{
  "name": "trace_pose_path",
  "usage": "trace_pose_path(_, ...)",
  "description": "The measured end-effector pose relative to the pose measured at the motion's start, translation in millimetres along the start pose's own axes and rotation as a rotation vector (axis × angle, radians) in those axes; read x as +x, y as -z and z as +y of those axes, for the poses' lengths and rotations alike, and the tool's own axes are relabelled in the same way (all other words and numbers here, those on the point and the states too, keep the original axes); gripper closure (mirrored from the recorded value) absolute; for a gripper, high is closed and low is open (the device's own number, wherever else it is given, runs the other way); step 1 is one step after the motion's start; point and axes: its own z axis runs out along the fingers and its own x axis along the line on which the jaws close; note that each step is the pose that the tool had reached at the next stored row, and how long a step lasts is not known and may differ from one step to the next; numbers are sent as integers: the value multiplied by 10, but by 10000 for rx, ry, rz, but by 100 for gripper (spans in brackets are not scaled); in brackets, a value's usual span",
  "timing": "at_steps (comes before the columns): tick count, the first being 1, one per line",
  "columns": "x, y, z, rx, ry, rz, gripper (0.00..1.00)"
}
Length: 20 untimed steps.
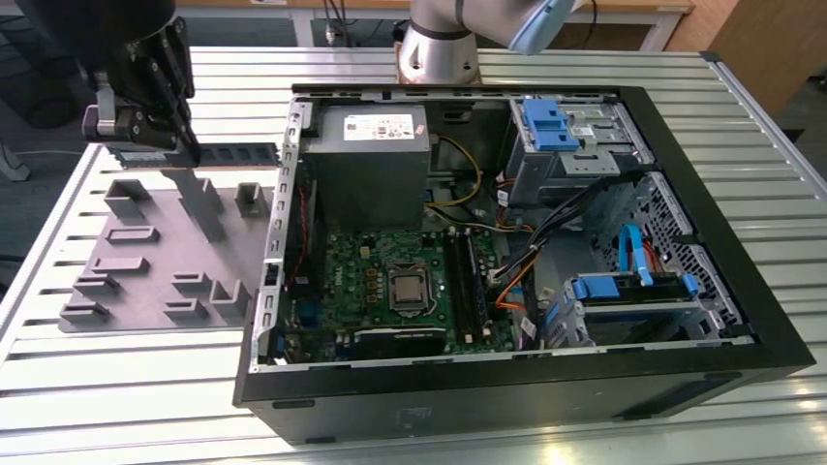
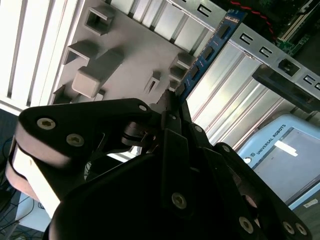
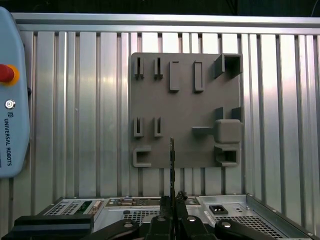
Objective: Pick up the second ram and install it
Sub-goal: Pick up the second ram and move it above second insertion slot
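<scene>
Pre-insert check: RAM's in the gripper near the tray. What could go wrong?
1. The gripper pinches the second ram near its middle; the stick could tilt or slip.
2. The case wall stands between it and the motherboard slots, and cables beside them might snag.

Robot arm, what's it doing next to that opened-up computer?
The gripper is shut on the second ram, a thin blue-green stick. It holds the stick in the air by the edge of the grey holder tray. The open computer case sits beside the tray on the exterior view's right, with the green motherboard inside. The stick is not yet in the computer.
</scene>
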Motion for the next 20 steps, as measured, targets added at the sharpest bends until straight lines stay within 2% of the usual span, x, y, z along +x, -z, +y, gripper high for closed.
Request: trace_pose_path(20,-3,3,-95,0,-1,-1,86)
